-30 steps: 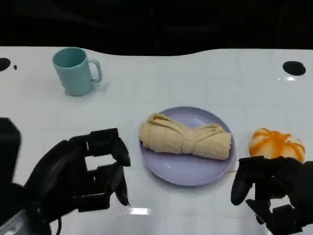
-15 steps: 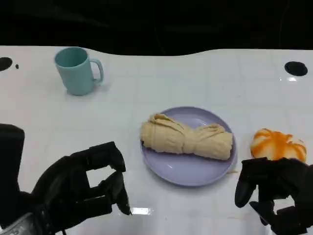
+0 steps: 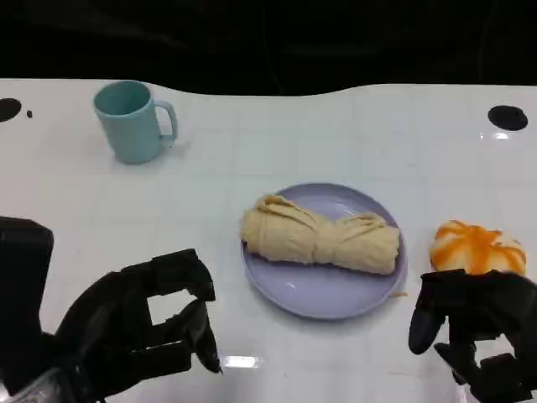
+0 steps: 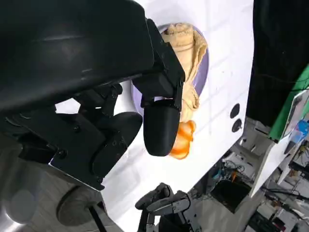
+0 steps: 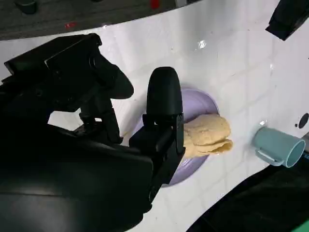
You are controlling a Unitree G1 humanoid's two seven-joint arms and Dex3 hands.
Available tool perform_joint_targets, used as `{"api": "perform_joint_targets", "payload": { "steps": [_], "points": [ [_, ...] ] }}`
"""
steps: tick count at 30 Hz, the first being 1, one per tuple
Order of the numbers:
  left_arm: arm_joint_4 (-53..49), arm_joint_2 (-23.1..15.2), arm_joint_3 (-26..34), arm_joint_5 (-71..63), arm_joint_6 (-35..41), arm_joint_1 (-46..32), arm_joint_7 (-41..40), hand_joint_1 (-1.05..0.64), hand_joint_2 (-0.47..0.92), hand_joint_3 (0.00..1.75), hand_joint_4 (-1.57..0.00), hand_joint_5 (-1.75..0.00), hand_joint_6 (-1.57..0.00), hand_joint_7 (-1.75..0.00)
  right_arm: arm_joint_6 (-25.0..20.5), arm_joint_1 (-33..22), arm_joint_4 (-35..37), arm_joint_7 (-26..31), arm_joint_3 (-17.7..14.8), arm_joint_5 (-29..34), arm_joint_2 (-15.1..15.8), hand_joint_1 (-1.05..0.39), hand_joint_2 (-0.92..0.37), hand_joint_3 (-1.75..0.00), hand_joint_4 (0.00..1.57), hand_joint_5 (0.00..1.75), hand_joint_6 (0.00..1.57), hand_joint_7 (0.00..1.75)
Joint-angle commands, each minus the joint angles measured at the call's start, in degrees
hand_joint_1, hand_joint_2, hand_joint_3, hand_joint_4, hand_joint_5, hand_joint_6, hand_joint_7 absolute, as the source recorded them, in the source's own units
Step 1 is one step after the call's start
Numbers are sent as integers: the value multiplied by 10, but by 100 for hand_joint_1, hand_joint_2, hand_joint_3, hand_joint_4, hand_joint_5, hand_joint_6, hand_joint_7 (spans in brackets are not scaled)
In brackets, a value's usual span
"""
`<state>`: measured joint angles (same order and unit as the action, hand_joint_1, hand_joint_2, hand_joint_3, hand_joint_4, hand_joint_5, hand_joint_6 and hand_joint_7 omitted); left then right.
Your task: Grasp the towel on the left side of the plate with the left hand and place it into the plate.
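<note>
A rolled beige towel (image 3: 319, 238) lies across the lilac plate (image 3: 323, 290) in the middle of the table. The left wrist view shows the towel (image 4: 189, 53) on the plate (image 4: 203, 72) beyond my fingers, and the right wrist view shows the towel (image 5: 208, 136) on the plate (image 5: 195, 104) too. My left hand (image 3: 138, 323) hovers at the lower left, well left of the plate, fingers nearly closed and holding nothing. At the lower right, my right hand (image 3: 474, 323) is empty with its fingers loosely curled, just below the orange object.
A teal mug (image 3: 132, 121) stands at the back left. An orange-and-white rounded object (image 3: 475, 246) lies right of the plate. Two dark round holes (image 3: 507, 117) mark the table's far corners. The black far edge runs along the back.
My left hand has lowered slightly. The right hand has slid slightly lower right. The towel stays on the plate.
</note>
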<state>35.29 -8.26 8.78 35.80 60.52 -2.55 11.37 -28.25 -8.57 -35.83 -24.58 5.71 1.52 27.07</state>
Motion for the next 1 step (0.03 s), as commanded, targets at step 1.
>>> {"api": "perform_joint_targets", "payload": {
  "steps": [1],
  "points": [
    [-10,-15,-2,-9,-10,9,-7,-9,54,136,-80,-175,-70,-172,7,-1,6,2,-9,-5,-3,4,-57,-109,72,174,69,143]
  ]
}}
